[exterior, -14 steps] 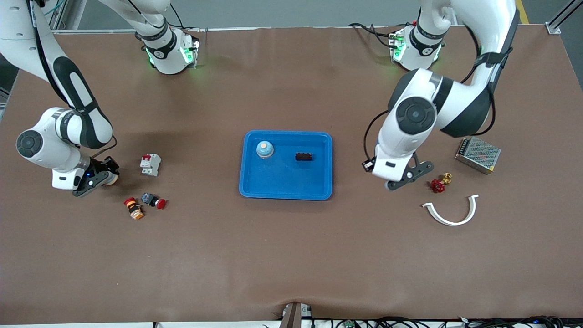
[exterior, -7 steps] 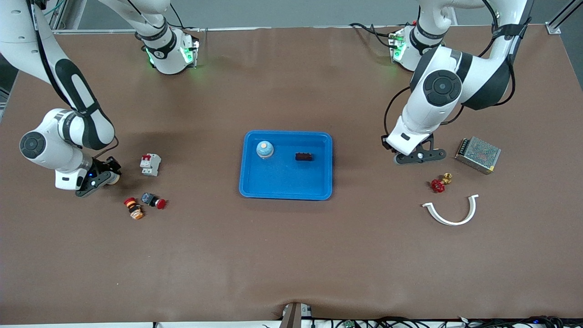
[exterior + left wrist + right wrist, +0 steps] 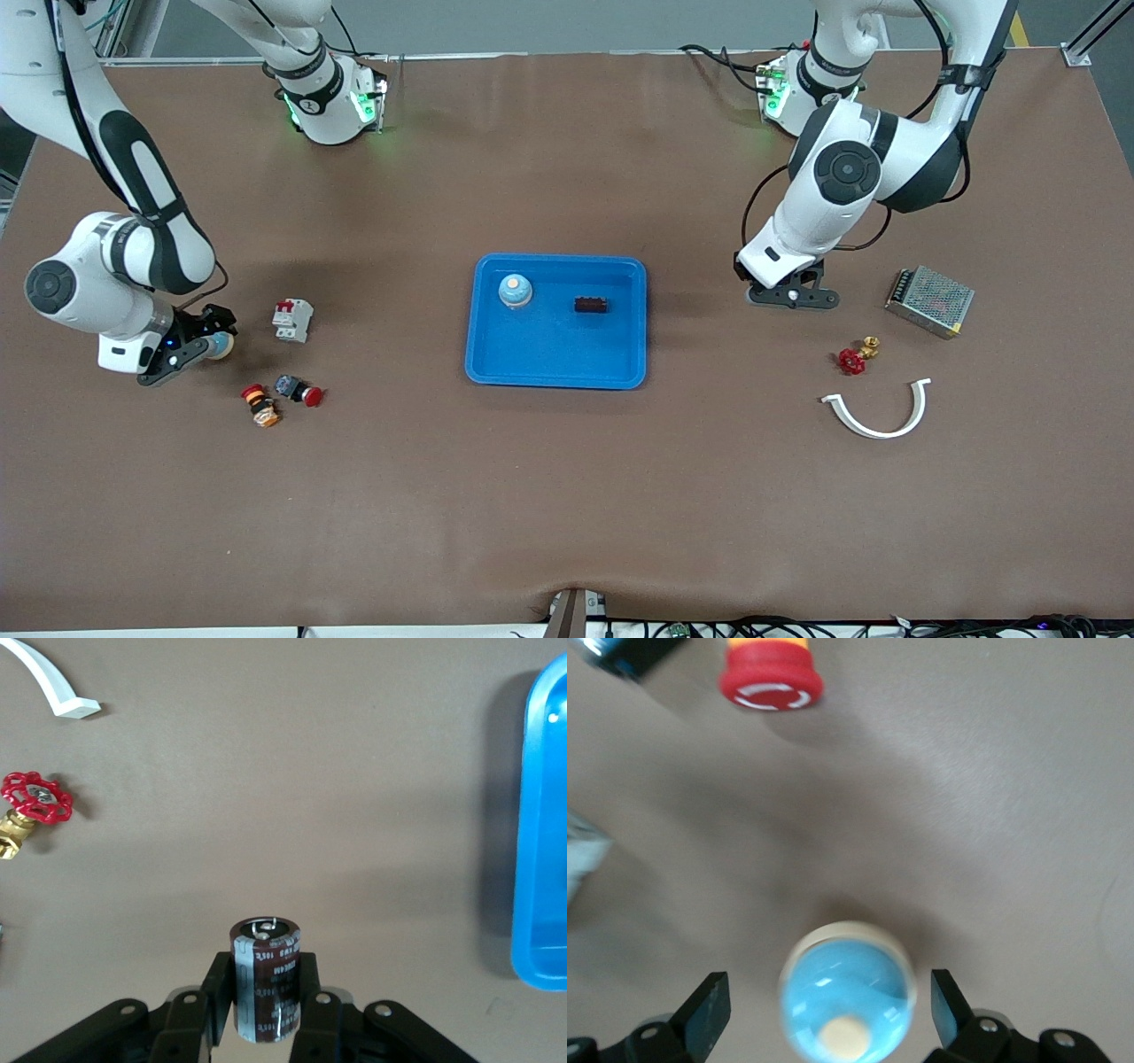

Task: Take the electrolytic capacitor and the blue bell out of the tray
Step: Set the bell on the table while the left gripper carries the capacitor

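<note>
A blue bell (image 3: 846,997) with a cream button sits between the fingers of my right gripper (image 3: 829,1001), which is open with a gap on each side. In the front view this bell (image 3: 221,346) and the right gripper (image 3: 199,346) are at the right arm's end of the table, beside a circuit breaker. My left gripper (image 3: 266,967) is shut on a dark brown capacitor (image 3: 267,992) with a grey stripe. The left gripper (image 3: 791,297) hangs over bare table between the blue tray (image 3: 496,368) and a mesh box. Another bell (image 3: 515,290) and a small dark part (image 3: 591,305) lie in the tray.
A red-and-white circuit breaker (image 3: 292,320) and two push buttons (image 3: 260,405) (image 3: 299,390) lie near the right gripper. At the left arm's end are a metal mesh box (image 3: 928,301), a red valve (image 3: 853,357) and a white curved piece (image 3: 877,415).
The left arm has drawn back toward its base with the capacitor, away from the red valve. The right gripper's fingers have opened around the bell.
</note>
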Motion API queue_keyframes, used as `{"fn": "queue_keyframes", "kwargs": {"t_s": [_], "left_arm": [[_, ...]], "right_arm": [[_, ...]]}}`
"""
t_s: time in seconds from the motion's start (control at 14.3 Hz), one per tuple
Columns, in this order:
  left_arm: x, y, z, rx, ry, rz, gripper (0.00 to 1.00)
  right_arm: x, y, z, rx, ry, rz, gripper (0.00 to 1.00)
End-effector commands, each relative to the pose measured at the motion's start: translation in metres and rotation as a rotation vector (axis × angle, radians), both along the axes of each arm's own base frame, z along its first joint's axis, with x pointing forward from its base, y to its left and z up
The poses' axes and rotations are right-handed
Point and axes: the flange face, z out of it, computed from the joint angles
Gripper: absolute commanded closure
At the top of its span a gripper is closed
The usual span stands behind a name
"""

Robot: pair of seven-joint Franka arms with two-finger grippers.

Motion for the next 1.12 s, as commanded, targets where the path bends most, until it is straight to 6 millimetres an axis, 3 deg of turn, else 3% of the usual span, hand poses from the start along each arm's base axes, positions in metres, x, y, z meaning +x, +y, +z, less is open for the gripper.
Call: {"fn": "queue_keyframes", "kwargs": {"t_s": [0.0, 0.14, 0.35, 0.49, 0.7, 1.05], "left_arm": [[-0.014, 0.006, -0.008, -0.025, -0.026, -0.028, 1.0], [-0.023, 0.006, -0.031, -0.045, -0.056, -0.045, 1.0], [-0.031, 0.008, -0.059, -0.063, -0.068, -0.09, 1.0], [-0.031, 0.007, -0.064, -0.065, -0.064, -0.093, 1.0], [-0.031, 0.01, -0.073, -0.064, -0.051, -0.115, 1.0], [-0.03, 0.011, -0.085, -0.073, -0.05, -0.119, 1.0]], "right_arm": [[0.029, 0.051, 0.085, 0.019, 0.097, -0.171, 0.0], [0.043, 0.101, 0.133, -0.018, 0.135, -0.286, 0.0], [0.042, 0.185, 0.175, 0.025, 0.139, -0.438, 0.0], [0.035, 0.253, 0.184, -0.012, 0.132, -0.52, 0.0], [0.018, 0.332, 0.184, -0.063, 0.122, -0.619, 0.0], [-0.009, 0.421, 0.178, -0.08, 0.069, -0.729, 0.0]]}}
